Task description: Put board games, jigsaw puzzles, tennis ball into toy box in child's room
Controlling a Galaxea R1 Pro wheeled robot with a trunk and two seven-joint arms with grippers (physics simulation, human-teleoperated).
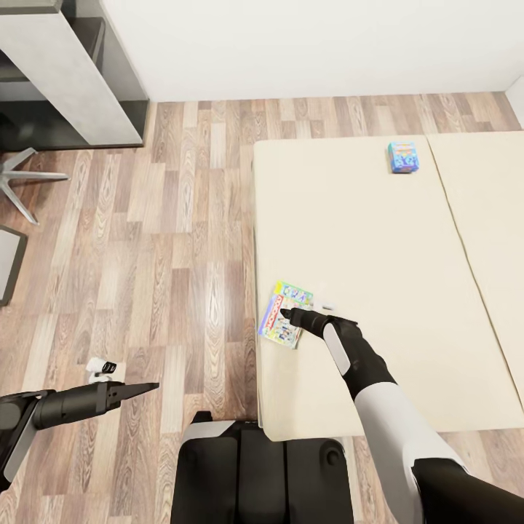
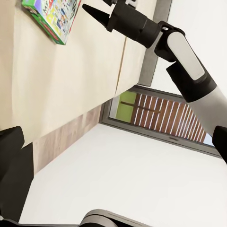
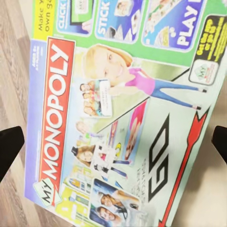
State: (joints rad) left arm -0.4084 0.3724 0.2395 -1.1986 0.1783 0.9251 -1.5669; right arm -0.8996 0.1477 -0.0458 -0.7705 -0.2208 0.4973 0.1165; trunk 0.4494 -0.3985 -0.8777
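Nearest, at the lower centre of the head view, the robot's dark base is seen, with the left arm lying low at the lower left over the wood-plank floor. The left end effector is seen there as a dark tapered tip; whether it is released or clenched cannot be told.

From the lower right, the right arm is stretched up and leftward over the bed, whose beige cover fills the right half of the frame. The right end effector is poised at the Monopoly board game box, which lies flat near the bed's left edge, just right of centre. In the right wrist view the box cover, printed "MY MONOPOLY", is seen between two dark fingertips standing wide apart at either side, so the end effector is released and nothing is grasped. In the left wrist view the green-edged box is seen on the bed with the right end effector just beside it.

Farther off, at the upper right of the head view, a small blue-cyan board game box lies flat on the bed, well apart from the Monopoly box.

At the upper left, the grey bench stands against the white wall, with a chair's pale star-shaped base below it.
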